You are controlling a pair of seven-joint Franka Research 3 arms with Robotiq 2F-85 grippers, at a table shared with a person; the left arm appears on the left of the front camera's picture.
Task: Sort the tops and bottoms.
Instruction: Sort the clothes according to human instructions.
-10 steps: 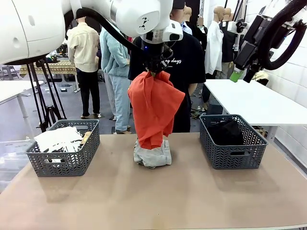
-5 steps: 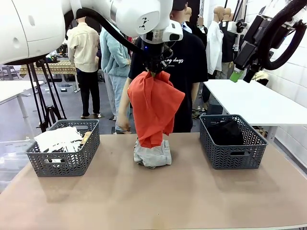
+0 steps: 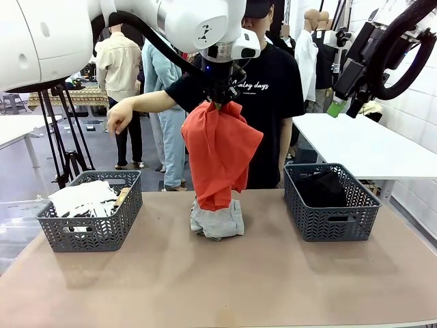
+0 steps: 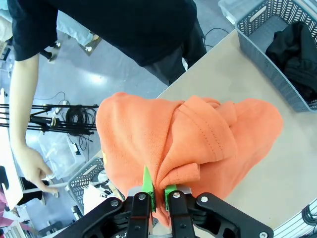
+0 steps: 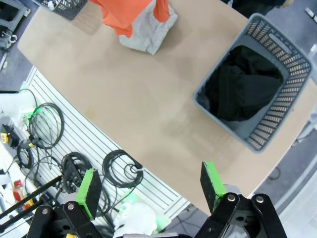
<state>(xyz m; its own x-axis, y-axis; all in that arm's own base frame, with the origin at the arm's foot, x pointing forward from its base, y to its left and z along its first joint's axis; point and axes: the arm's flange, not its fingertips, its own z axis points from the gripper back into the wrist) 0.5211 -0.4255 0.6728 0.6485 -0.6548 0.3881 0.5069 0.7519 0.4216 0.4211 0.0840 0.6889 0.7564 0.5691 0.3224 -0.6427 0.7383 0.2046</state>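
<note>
– Pincer question first: what does the left pincer [image 4: 158, 191] hold?
– It is closed tight on a bunch of the orange top [image 3: 220, 154], at the upper end of the cloth. The garment hangs down from it, so its long axis is upright.
– And where is this, counted from the basket with the white T-shirt [image 3: 85, 198]?
– That basket [image 3: 92, 236] is my landmark. The orange top hangs higher than it and to its right, over the middle of the surface [image 3: 205, 294]. The lower end reaches the grey top [image 3: 217, 220], which lies on the surface just right of the basket. Whether they touch, I cannot say.
– So which way should the cloth go?
– I judge to the left and then down, because the white T-shirt is also a top. The lower end must pass over the basket's rim first, otherwise it can drag the grey top or hang outside the wall.
– The other arm?
– The right pincer [image 5: 149, 187] is wide, with nothing between its pads. It is high and far to the right of the basket, higher than the second basket [image 3: 331, 219] where the black bottoms [image 3: 321, 188] lie. The left arm is clearly nearer.
– Anything in the way?
– A person's hand [image 3: 117, 116] is stretched out above the far side of the basket, apart from the cloth. It could cross the path.
</note>
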